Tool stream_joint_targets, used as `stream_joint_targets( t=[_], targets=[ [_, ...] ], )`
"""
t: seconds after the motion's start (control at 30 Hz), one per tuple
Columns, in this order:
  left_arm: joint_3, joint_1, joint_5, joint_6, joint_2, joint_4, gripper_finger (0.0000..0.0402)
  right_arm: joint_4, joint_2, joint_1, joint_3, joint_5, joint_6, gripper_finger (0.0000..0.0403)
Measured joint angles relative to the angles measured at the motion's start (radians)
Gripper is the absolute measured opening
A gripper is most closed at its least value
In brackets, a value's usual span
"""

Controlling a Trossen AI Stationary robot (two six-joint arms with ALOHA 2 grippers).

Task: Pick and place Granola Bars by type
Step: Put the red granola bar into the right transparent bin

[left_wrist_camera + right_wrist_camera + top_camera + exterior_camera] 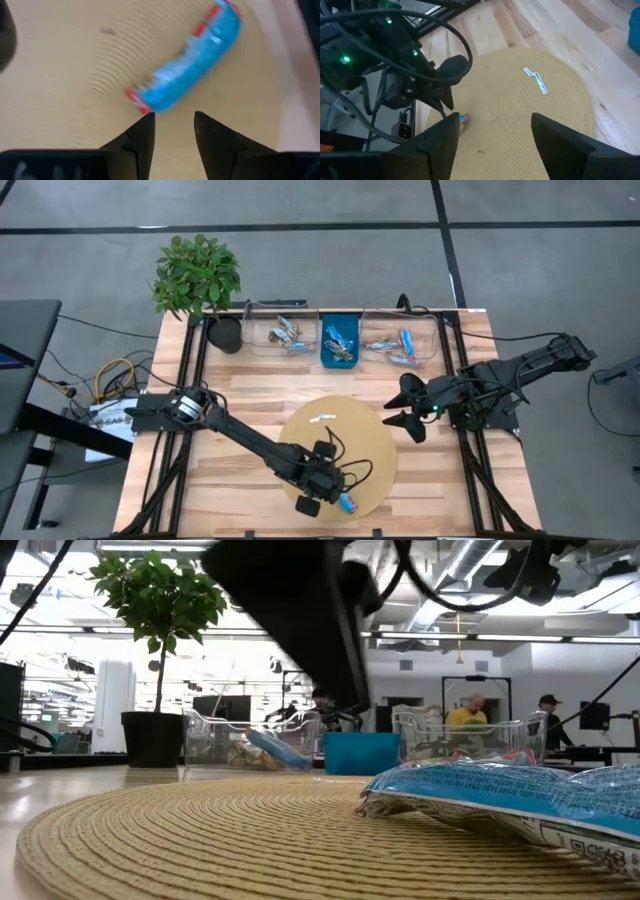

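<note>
So the left gripper [322, 502] is hanging over the near edge of the round woven mat [365, 435], fingers [141, 137] parted with nothing between them. The blue granola bar [187, 70] is lying flat on the mat just ahead of the fingertips, angled across them, its red-crimped end nearly touching the tip of one finger but not inside the gap. From overhead that same bar [348, 503] is sitting right by the mat's near rim, just beside the gripper on its right.

The right gripper [404, 404] is waiting at the mat's right edge, jaws spread wide, holding nothing.

The rest of the mat is mostly bare, apart from a small white scrap [322, 417] lying toward the far side, well apart from the bar. Along the table's far edge two clear bins [283, 332] and a blue bin [339, 340] between them are already holding other bars, with a potted plant [195, 275] at the far-left corner.
</note>
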Motion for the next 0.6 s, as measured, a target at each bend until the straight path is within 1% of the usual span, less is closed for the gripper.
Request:
stream_joint_targets(
  t=[0.13,0.3,0.43,0.6],
  targets=[
    [0.017,0.005,-0.075,0.115,0.000,0.029,0.0129,0.000,0.000,0.000,0.000,0.000,-0.001,0.0239],
    [0.018,0.018,-0.048,0.240,0.005,0.047,0.0129,0.000,0.000,0.000,0.000,0.000,-0.001,0.0239],
    [0.018,0.037,-0.037,0.279,0.005,0.050,0.0129,0.000,0.000,0.000,0.000,0.000,-0.002,0.0239],
    [0.019,0.062,0.014,0.316,0.025,0.066,0.0129,0.000,0.000,0.000,0.000,0.000,-0.002,0.0239]
  ],
)
